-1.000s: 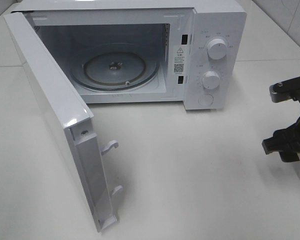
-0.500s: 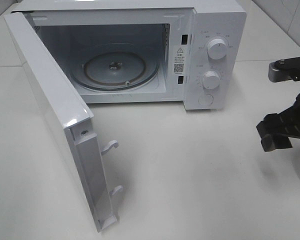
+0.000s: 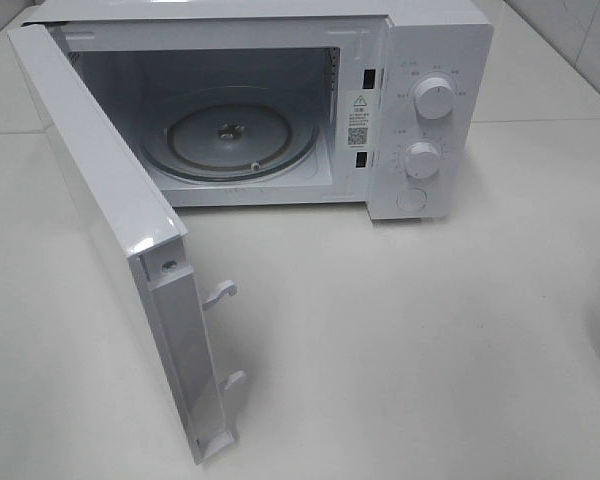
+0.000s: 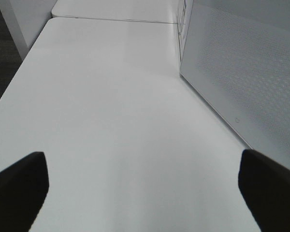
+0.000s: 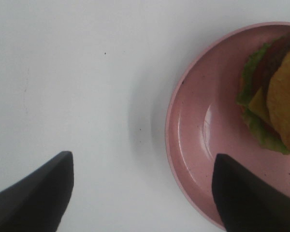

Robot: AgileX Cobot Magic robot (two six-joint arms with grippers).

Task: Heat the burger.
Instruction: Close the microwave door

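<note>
Left gripper (image 4: pixel 144 193) spread wide over bare white table (image 4: pixel 111 121), nothing between the dark fingertips (image 4: pixel 19 183). Ahead of it and off to one side, the perforated outer face of the open microwave door (image 4: pixel 246 77), standing on edge, apart from the fingers.

In the high view, only a dark sliver of the right gripper visible at the right edge. White microwave (image 3: pixel 420 60) at the back of the table, door (image 3: pixel 110 230) swung fully open toward the front, two latch hooks (image 3: pixel 220 292) jutting from its edge. Glass turntable (image 3: pixel 230 140) bare inside the cavity. Two round knobs (image 3: pixel 435 98) on the control panel, a round button (image 3: pixel 412 198) beneath them.

Right gripper (image 5: pixel 145 193) likewise spread apart, gripping nothing, hovering above the table. One fingertip (image 5: pixel 246 198) over the rim of the pink plate (image 5: pixel 193 145), the other over bare table just beside it. Burger (image 5: pixel 275 92) lying on the plate, beyond that fingertip and toward the outer side, partly cut off by the frame edge; tan bun, green lettuce, yellow cheese and red layers showing. Not touched by either finger.
</note>
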